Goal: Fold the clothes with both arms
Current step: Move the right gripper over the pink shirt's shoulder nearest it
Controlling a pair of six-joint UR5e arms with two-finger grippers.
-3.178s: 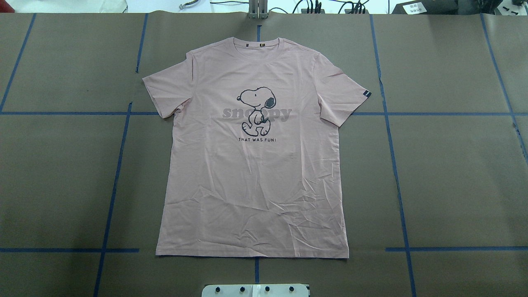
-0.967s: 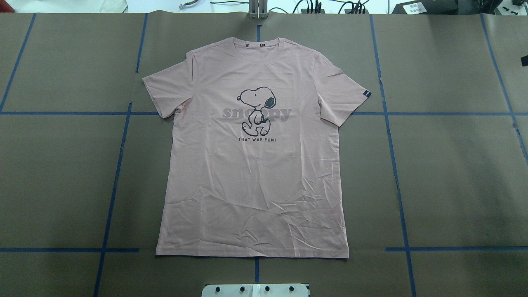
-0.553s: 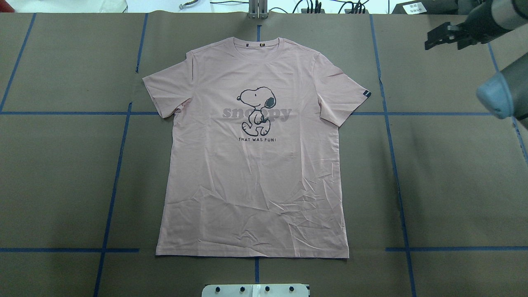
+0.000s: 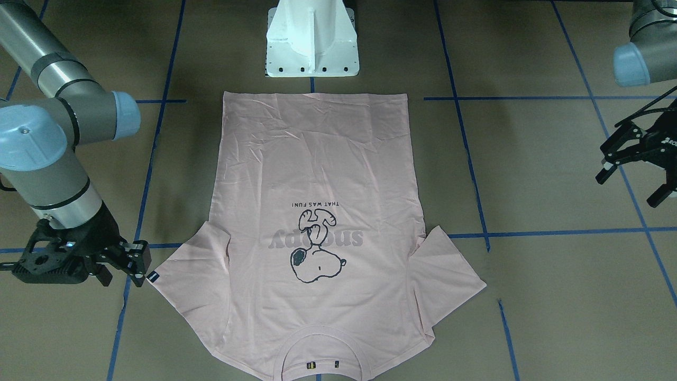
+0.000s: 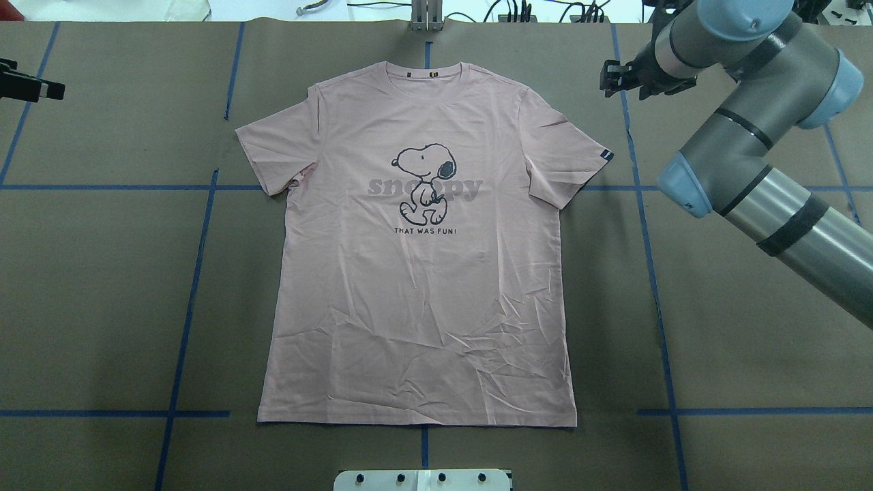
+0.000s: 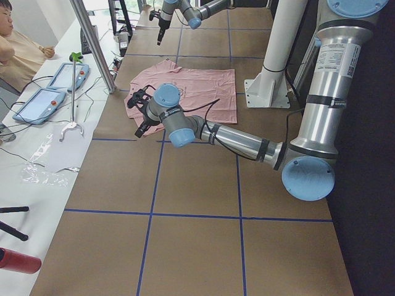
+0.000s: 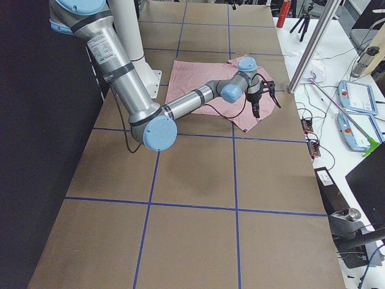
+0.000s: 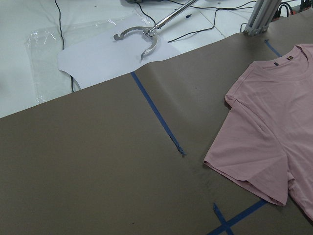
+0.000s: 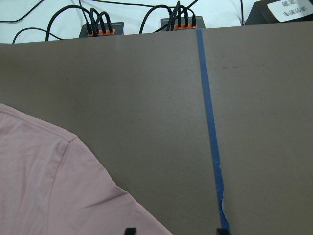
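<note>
The pale pink T-shirt [image 5: 423, 307] lies flat and front up on the brown table, collar at the far edge, dog print facing up. It also shows in the front view [image 4: 317, 159]. Its dark sleeve tag [image 5: 605, 155] is on the right sleeve. My right gripper [image 5: 607, 76] is open and empty, just right of the shirt's right shoulder; in the front view [image 4: 132, 263] it sits beside the tag [image 4: 153, 277]. My left gripper [image 5: 41, 87] is open and empty at the far left, well clear of the left sleeve [image 8: 254, 147]; it also shows in the front view [image 4: 629, 188].
The white pedestal base [image 4: 312, 42] stands at the shirt's hem side. Blue tape lines [image 5: 187, 300] cross the table. A metal post [image 5: 426, 13] and cable connectors [image 9: 100, 27] sit at the far edge. An operator [image 6: 18, 49] sits beyond it.
Both arms have come into view. The right arm swung in from the right to beside the shirt's right shoulder; the left gripper appeared at the left edge. The shirt has not moved.
</note>
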